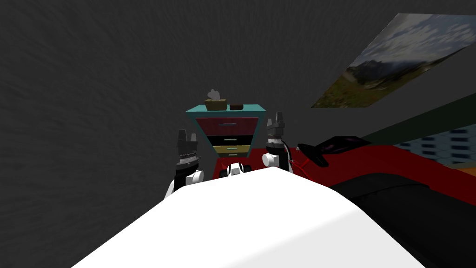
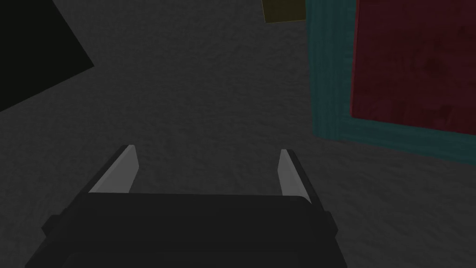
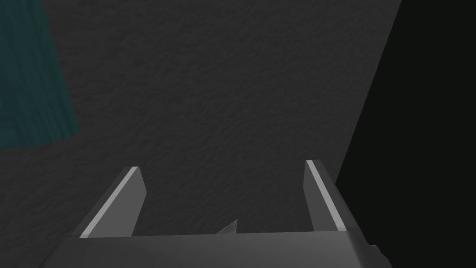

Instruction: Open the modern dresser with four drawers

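since nothing is grasped yet, you can log this as an approach. dark grey wall (image 1: pixel 93 93): backs everything. teal dresser (image 1: pixel 227 126): twelve o'clock, against that wall, drawers apparently shut. left gripper (image 1: pixel 187 136): at its eight o'clock. right gripper (image 1: pixel 277 120): at its three o'clock. both have jaws wide and empty, flanking the dresser, likely squaring up for a handle. tissue box (image 1: pixel 215 103): on top, eleven o'clock.

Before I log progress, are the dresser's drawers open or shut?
Shut, it seems: the teal dresser shows its drawer fronts sitting flush in the frame, none pulled out.
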Robot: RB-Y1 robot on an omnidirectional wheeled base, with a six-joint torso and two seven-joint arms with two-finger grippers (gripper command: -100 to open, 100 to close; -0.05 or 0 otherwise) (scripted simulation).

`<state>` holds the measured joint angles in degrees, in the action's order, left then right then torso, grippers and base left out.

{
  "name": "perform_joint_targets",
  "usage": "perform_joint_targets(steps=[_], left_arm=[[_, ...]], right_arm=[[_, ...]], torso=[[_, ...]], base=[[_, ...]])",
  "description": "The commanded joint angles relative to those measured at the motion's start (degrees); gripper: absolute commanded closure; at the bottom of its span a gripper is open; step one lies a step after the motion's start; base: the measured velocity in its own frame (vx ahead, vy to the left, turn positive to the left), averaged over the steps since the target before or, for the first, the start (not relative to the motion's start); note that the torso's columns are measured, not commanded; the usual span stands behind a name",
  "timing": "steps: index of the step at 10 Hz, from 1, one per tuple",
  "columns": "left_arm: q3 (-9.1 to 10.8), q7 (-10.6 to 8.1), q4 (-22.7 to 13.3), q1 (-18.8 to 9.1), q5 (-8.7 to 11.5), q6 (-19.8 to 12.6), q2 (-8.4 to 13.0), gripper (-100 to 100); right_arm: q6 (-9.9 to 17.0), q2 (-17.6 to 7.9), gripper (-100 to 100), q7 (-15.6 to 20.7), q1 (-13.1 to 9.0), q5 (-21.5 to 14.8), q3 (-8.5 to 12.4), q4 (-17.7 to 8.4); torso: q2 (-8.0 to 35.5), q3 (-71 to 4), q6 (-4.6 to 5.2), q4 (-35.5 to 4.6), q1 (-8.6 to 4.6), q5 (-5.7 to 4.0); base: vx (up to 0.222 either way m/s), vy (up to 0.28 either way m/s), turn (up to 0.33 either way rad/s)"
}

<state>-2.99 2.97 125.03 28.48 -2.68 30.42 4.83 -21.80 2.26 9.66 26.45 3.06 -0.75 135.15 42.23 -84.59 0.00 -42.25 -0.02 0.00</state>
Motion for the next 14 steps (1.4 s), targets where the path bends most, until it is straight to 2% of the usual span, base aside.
perform_joint_targets(steps=[1,4,5,11,14], left_arm=[[-0.13,0.27,-3.9,-0.9,-0.1,1.3,2.0,-100],[-0.35,0.61,-8.8,-2.0,-0.2,3.0,3.1,-100],[-0.35,0.61,-9.3,-2.0,-0.2,3.0,3.1,-100],[-0.82,1.34,-20.7,-4.2,-0.4,6.7,3.9,-100],[-0.97,1.56,-24.3,-4.9,-0.4,7.8,4.1,-100]], right_arm=[[0.0,0.0,0,0.0,0.0,0.0,0.0,0.0],[0.0,0.0,0,0.0,0.0,0.0,0.0,0.0],[0.0,0.0,0,0.0,0.0,0.0,0.0,0.0],[0.0,0.0,0,0.0,0.0,0.0,0.0,0.0],[0.0,0.0,0,0.0,0.0,0.0,0.0,0.0]], torso=[[0.0,0.0,0.00,0.0,0.00,0.00],[0.0,0.0,0.00,0.0,0.02,0.01],[0.1,0.0,0.00,0.0,0.01,0.00],[0.0,0.0,0.00,0.0,0.03,0.00],[0.1,0.1,-0.01,-0.1,0.03,0.00]], base=[[0.032,-0.015,-0.024],[0.040,-0.013,-0.034],[0.028,-0.010,-0.009],[0.040,-0.013,-0.034],[0.026,-0.012,-0.019]])
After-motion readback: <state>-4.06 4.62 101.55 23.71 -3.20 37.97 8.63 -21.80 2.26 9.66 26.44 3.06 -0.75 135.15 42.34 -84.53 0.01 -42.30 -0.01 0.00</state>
